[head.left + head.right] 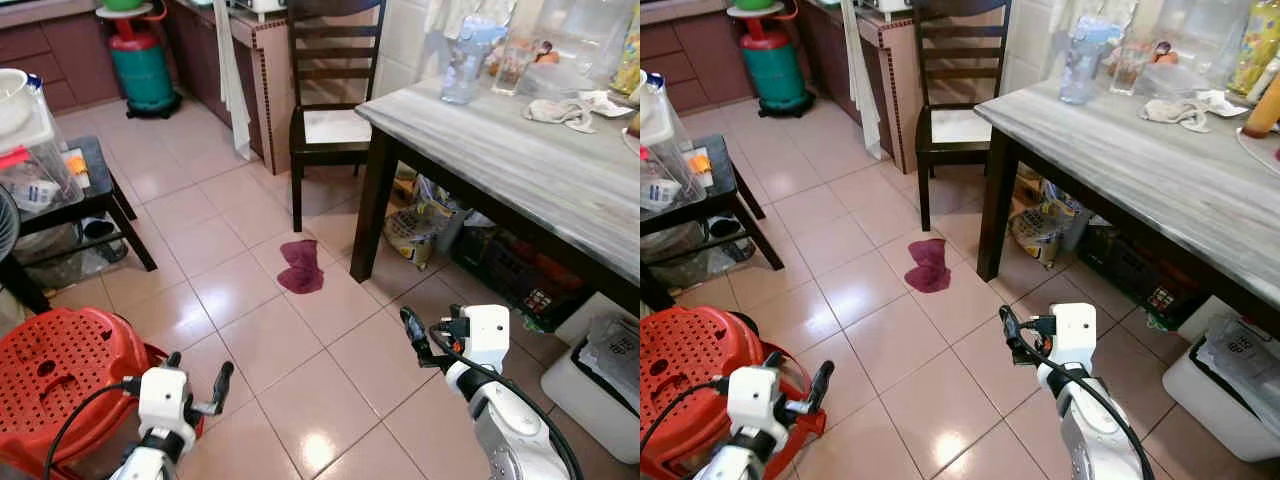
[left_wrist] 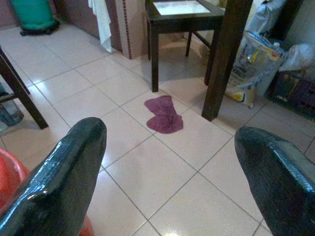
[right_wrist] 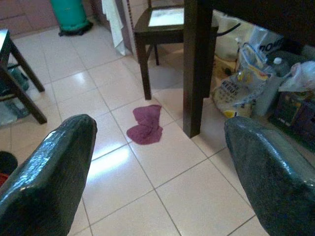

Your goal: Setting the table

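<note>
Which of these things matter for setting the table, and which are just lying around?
For the job:
- dining table
- maroon cloth on the floor
- left tool and right tool, both open and empty

Just lying about:
- red plastic stool
- green gas cylinder
- dark wooden chair
- bags under the table

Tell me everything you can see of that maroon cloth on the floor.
The crumpled maroon cloth lies flat on the glossy beige floor tiles, bunched into two soft lobes with folds, and looks like thin fabric. It sits between the dark wooden chair and the near dark leg of the grey-topped table, touching neither. Both claws are open and well short of it, holding nothing.
</note>
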